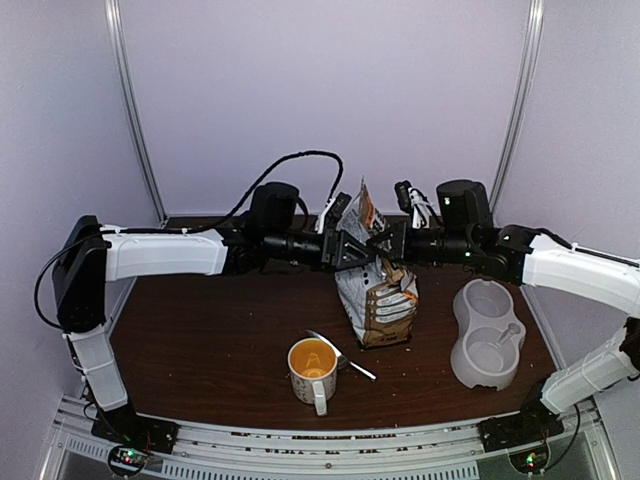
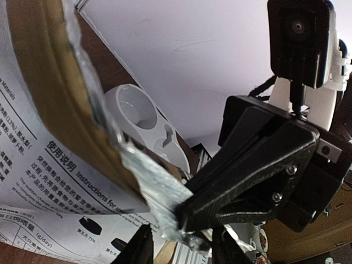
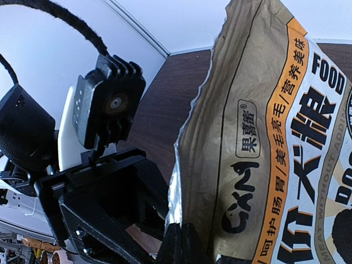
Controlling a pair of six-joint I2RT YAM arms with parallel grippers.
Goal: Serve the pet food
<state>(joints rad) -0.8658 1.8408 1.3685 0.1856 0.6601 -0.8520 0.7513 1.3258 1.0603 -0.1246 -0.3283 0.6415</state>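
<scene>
White, tan and orange foil-lined pet food bag (image 1: 378,290) is stood mid-table, top edge pinched by the closed right gripper (image 3: 181,247); left gripper (image 2: 181,250) is seen part-open around that edge. Bag is judged soft, slippery, bottom-heavy: best gripped at top corners.

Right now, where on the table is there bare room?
Widest: the table left of mug and bag. Smaller: between mug and bowl. Crowded: the bag's top, where left gripper and right gripper meet.
</scene>
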